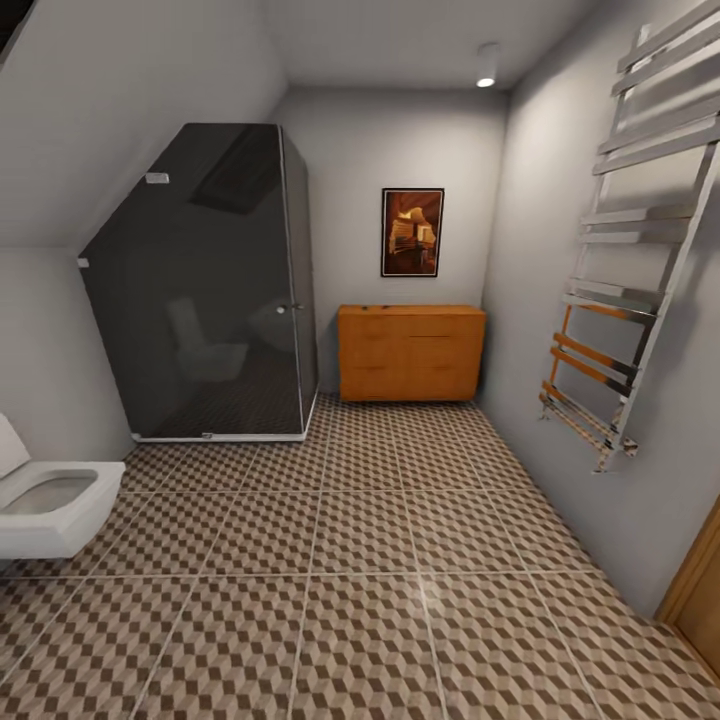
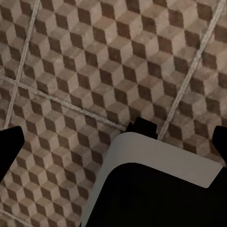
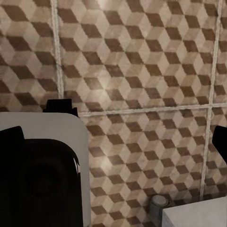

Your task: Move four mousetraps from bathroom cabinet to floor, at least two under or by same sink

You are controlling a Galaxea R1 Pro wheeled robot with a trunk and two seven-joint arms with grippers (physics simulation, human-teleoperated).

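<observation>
Mousetraps cannot be made out from here; as a judgement, they lie in or on the wide orange-brown wooden cabinet (image 1: 411, 352), which stands against the far wall under a framed picture (image 1: 412, 232). A tiny dark speck sits on its flat top, too small to identify.

Largest in the room is the bathroom floor (image 1: 400, 560) of square tiles printed with brown, beige and white cubes, stretching from the robot to the cabinet. A dark glass shower cubicle (image 1: 205, 290) fills the far left corner, just beside the cabinet. A chrome ladder towel rail (image 1: 630, 260) hangs on the right wall, and a white wall-hung toilet (image 1: 50, 505) sits at near left.

Both wrist views look down on the tiles. The left gripper (image 2: 118, 137) and right gripper (image 3: 118, 135) show dark fingertips at opposite picture edges, so the jaws stand wide apart, holding nothing.

Small flat wooden slabs should be light, stiff and easy to pinch across their long edges; the thin metal parts are best avoided.
</observation>
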